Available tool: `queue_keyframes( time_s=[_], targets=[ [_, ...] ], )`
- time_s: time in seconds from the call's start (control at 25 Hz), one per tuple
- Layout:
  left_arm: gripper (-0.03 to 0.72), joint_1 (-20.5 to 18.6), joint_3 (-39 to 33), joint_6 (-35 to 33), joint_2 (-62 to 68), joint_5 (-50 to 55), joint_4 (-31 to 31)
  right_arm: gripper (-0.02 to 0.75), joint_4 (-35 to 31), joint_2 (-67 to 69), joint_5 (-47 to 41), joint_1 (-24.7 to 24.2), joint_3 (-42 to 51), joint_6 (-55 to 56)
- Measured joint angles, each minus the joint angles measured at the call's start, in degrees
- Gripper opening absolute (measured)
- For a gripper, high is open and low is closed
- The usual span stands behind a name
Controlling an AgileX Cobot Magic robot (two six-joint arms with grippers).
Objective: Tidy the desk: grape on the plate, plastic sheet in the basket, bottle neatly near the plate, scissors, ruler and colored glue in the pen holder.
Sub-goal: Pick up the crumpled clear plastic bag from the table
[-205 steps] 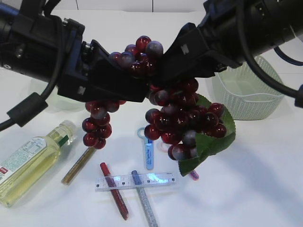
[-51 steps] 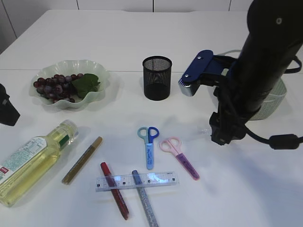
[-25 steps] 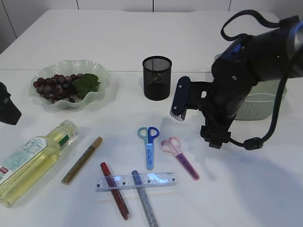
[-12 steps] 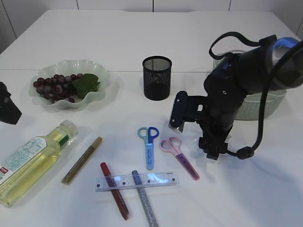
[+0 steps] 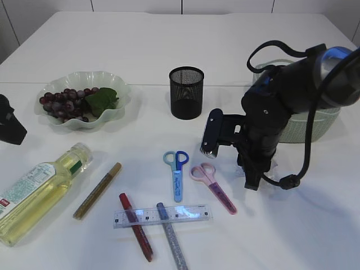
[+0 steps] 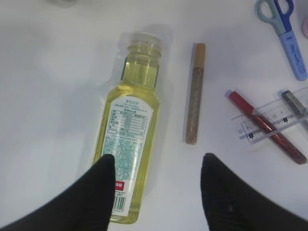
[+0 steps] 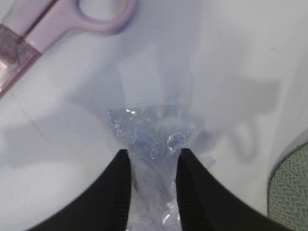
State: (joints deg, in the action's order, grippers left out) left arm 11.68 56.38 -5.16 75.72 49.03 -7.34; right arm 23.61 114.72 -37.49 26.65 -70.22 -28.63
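The right gripper [image 7: 153, 163] is closing on a crumpled fold of the clear plastic sheet [image 7: 151, 132] between its dark fingers [image 7: 118, 192], low over the white desk [image 5: 169, 50]; whether the sheet has left the surface cannot be told. The pale green basket [image 5: 315, 126], where the sheet belongs, stands just behind and to the right of this gripper, its woven edge showing at the corner of the right wrist view. The pink scissors [image 5: 214, 185] lie just to the gripper's left.

One job appears finished: the grape [image 5: 64, 104] bunch, leaf and all, sits on the scalloped plate [image 5: 112, 79], far to the left of the working arm.

The rest looks untouched. The bottle [image 6: 130, 134] of yellow liquid lies on its side directly beneath the left gripper [image 6: 159, 166], whose jaws hang open and empty above its label; it must still be stood near the plate. To that gripper's right lie the gold glue stick [image 6: 195, 94], the red one [image 6: 264, 127] and the clear ruler [image 6: 269, 120] across it, with the blue scissors [image 6: 286, 33] farther on. A silver glue stick [image 5: 171, 239] lies under the ruler as well. The black mesh pen holder [image 5: 186, 93], left and behind the right gripper, has received none of the items still on the desk.
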Motion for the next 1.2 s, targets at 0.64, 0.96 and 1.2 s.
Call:
queue_keyframes(
  time_s=[0.64, 0.96, 1.2],
  targets=[
    [0.415, 0.0, 0.0, 0.0, 0.0, -0.3, 0.0, 0.015, 0.0, 0.0, 0.0, 0.0, 0.0, 0.1],
    [0.415, 0.0, 0.0, 0.0, 0.0, -0.3, 0.0, 0.015, 0.0, -2.1, 0.0, 0.0, 0.0, 1.2],
    [0.415, 0.0, 0.0, 0.0, 0.0, -0.3, 0.0, 0.015, 0.0, -4.9, 0.0, 0.0, 0.0, 2.2]
  ],
)
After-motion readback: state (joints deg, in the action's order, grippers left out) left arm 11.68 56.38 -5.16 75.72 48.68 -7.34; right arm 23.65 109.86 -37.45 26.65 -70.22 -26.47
